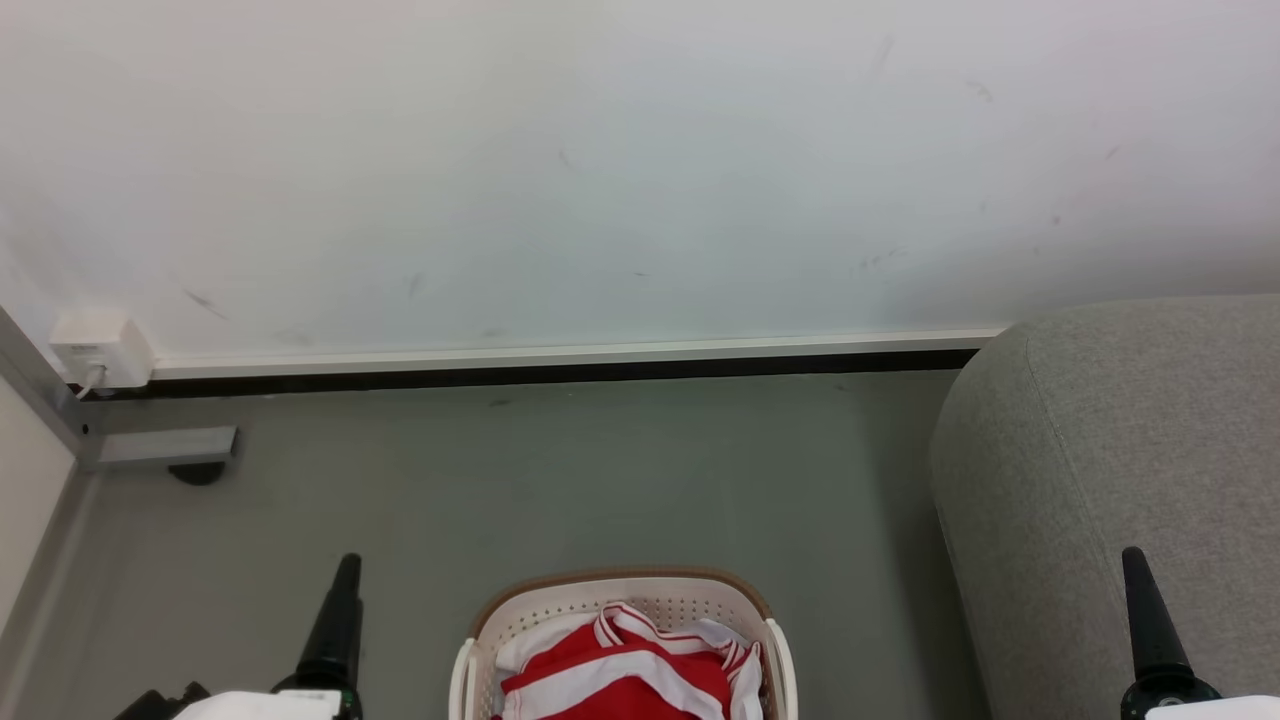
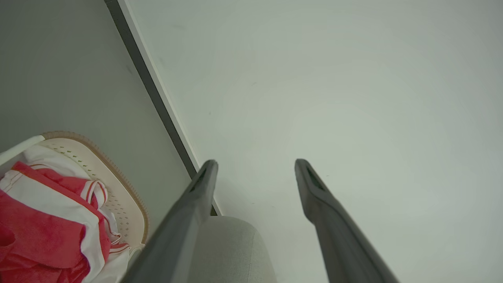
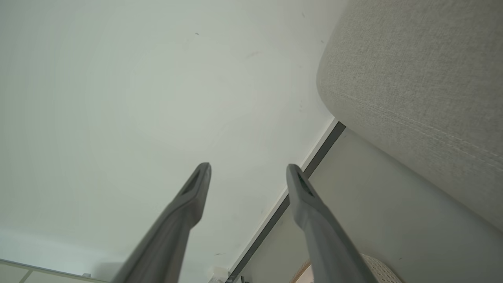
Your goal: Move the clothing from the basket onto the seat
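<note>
L claw [image 2: 256, 161], R claw [image 3: 248, 165] spread wide, empty.

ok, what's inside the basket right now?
The basket holds the red clothing with white stripes, heaped near the rim, with white fabric at its left edge. Anything beneath the heap, and the basket floor, is covered.

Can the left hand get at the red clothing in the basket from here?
Probably yes: the left hand is open and empty, the basket is uncovered, and the clothing lies heaped on top with nothing over it.
</note>
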Controlling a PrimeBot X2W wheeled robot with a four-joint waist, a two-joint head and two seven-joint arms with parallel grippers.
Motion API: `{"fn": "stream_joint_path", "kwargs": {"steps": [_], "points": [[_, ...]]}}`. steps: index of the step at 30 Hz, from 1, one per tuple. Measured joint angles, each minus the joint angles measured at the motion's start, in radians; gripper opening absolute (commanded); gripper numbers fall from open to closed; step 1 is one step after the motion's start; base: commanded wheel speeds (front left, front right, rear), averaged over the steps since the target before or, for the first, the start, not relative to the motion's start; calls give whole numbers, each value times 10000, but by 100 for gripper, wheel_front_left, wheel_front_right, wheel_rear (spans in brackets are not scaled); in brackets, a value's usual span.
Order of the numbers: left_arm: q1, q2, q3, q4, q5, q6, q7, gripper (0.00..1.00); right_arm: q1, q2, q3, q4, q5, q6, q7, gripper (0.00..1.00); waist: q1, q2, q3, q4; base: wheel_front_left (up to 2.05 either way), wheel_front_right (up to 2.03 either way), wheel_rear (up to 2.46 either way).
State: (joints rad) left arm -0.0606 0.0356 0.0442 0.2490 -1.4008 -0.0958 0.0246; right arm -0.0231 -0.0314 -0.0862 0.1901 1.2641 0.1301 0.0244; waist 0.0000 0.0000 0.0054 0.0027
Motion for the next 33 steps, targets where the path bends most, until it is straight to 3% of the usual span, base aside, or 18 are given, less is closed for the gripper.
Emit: {"fn": "stream_joint_path", "kwargs": {"steps": [16, 33], "points": [[129, 13, -522, -359, 3218, 418, -619, 100, 281, -15, 364, -499, -3279, 0, -612, 100, 0, 0, 9, 40, 0, 0, 0], [206, 36, -880, -579, 5519, 704, -1221, 100, 574, -46, 460, -828, -5935, 0, -1225, 100, 0, 0, -11, 112, 0, 0, 0]]}}
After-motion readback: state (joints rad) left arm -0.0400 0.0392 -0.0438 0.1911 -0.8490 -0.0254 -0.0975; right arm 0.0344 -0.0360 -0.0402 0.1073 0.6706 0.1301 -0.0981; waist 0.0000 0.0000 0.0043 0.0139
